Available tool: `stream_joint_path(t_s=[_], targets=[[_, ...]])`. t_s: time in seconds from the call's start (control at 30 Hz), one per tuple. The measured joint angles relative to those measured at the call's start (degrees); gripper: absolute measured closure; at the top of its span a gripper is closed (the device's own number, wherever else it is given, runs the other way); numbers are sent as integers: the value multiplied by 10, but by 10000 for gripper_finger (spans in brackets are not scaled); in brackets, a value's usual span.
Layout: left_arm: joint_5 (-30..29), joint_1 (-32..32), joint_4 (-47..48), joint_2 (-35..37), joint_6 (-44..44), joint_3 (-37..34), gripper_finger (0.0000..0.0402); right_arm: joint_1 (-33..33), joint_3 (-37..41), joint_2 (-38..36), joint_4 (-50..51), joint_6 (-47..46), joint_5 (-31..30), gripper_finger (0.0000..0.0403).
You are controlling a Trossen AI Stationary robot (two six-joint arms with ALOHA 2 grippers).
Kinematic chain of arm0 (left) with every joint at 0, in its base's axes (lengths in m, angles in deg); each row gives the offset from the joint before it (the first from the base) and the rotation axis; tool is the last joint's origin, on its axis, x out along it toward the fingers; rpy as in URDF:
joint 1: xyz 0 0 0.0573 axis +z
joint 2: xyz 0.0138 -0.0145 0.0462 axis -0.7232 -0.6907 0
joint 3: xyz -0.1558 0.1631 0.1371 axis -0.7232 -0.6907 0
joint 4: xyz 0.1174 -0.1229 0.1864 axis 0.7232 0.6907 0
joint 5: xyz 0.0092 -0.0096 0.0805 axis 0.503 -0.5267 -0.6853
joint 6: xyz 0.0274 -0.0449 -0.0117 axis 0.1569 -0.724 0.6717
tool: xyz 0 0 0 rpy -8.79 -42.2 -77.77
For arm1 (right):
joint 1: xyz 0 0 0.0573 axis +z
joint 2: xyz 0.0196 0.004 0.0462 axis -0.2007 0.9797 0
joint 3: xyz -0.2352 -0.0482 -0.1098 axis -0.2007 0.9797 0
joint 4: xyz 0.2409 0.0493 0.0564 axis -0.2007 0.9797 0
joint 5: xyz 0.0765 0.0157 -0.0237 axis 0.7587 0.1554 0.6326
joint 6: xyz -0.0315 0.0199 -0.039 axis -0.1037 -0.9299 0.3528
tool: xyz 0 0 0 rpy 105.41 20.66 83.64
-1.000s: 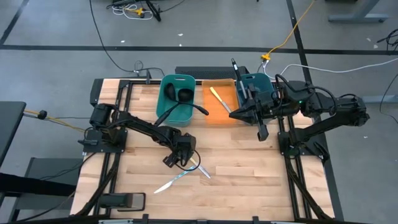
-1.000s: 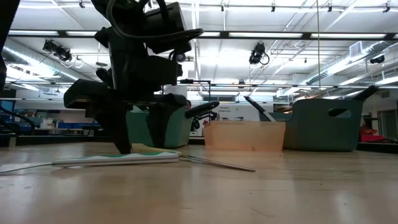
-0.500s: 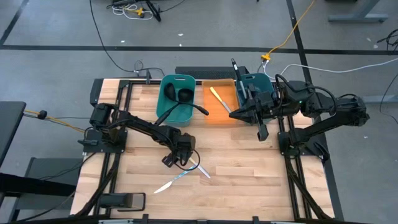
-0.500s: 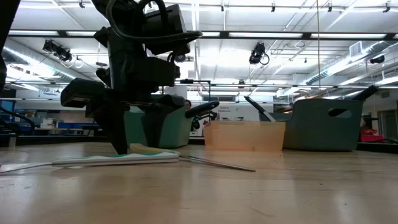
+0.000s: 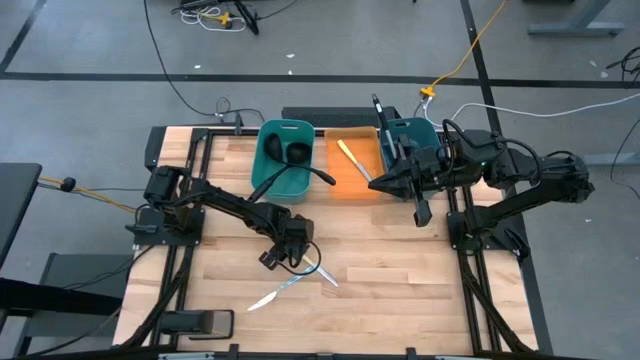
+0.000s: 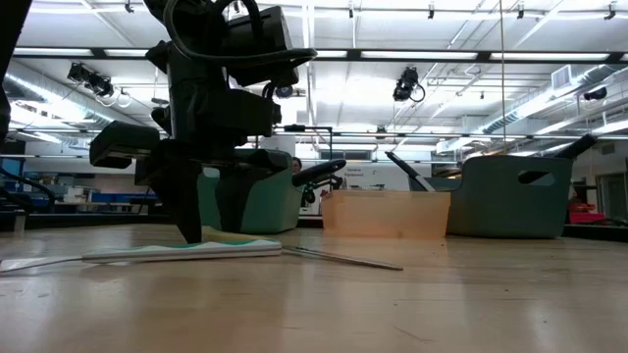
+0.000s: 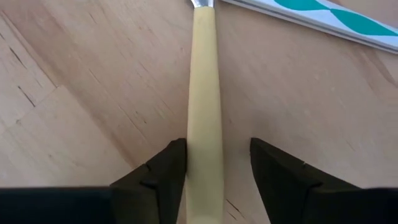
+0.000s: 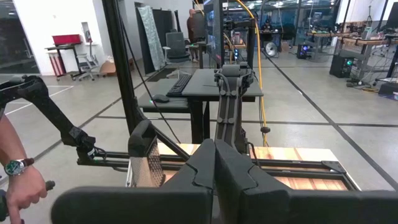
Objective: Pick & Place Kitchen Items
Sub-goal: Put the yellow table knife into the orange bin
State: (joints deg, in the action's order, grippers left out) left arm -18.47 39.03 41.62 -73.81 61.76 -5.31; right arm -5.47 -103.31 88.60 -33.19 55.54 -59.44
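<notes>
My left gripper (image 5: 295, 252) is low over the table's middle, open, fingers pointing down. They stand on either side of a knife's pale yellow handle (image 7: 204, 93), which lies flat on the wood; its blade (image 5: 326, 276) points toward the near right. A second knife with a teal-and-white pattern (image 5: 278, 291) lies beside it, also visible in the low view (image 6: 186, 252). My right gripper (image 8: 214, 168) is shut on nothing and held in the air over the orange tray's right edge (image 5: 375, 182). My left gripper comes from above, pointing down, with its fingers across the pale yellow handle (image 7: 204, 162). One finger (image 7: 168, 168) stands right against the handle's side and I cannot tell whether it touches; the other finger (image 7: 273, 168) is clearly apart. The knife lies flat on the table.
A teal bin (image 5: 268, 160) at the far edge holds black ladles, and two black handles stick out over its rim. The orange tray (image 5: 352, 180) holds a yellow-handled knife (image 5: 349, 155). A second teal bin (image 5: 418, 130) holds a black utensil. A person's hand (image 8: 18, 183) shows beyond the table.
My left gripper has edged a little toward the table's left while staying low over the yellow handle. The knives have not moved.
</notes>
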Motion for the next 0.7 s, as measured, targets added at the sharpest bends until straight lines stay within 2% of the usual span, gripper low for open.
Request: stream_joint_path(t_s=[0.7], targets=[[-4,0,2,0,1,0,279,0,0,0,0,0,0,394]])
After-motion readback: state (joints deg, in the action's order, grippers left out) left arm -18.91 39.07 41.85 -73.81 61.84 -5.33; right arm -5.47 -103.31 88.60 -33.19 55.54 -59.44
